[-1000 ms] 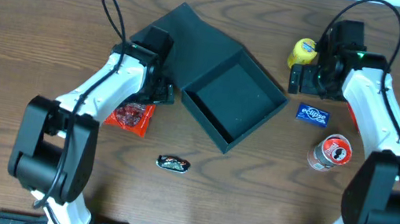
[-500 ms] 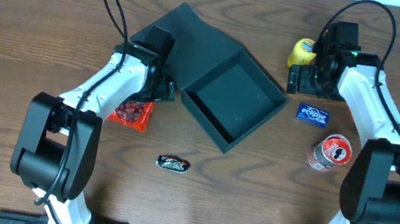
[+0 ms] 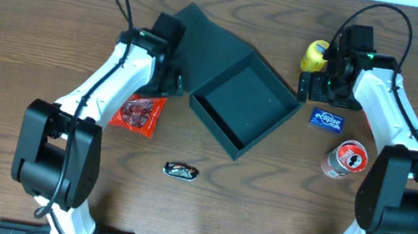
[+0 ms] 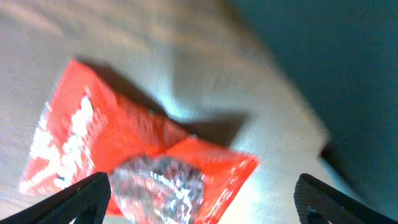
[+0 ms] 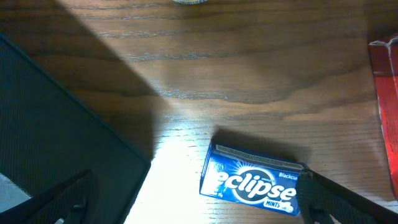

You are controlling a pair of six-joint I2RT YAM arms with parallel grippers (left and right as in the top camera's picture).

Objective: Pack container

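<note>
We flank the open container (image 3: 244, 102), both pincers spread.
It sits mid-table, empty, lid back toward 10 o'clock. Our left gripper (image 4: 205, 204) hangs beside the lid, the red packet (image 3: 136, 113) at its 7 o'clock. Our right gripper (image 5: 199, 205) has the mint box (image 5: 252, 182) at 5 o'clock, its long axis 9-to-3, with bare table (image 3: 260, 216) around it.

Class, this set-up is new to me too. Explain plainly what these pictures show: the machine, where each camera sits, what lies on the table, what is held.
Two robot arms stand at a wooden table. One picture looks down from above; the other two come from a camera on each wrist. The left pincer and right pincer are open, holding nothing. On the table lie an open dark box, a red snack packet, a blue mints tin, a yellow item, a can and a small dark sweet.
</note>
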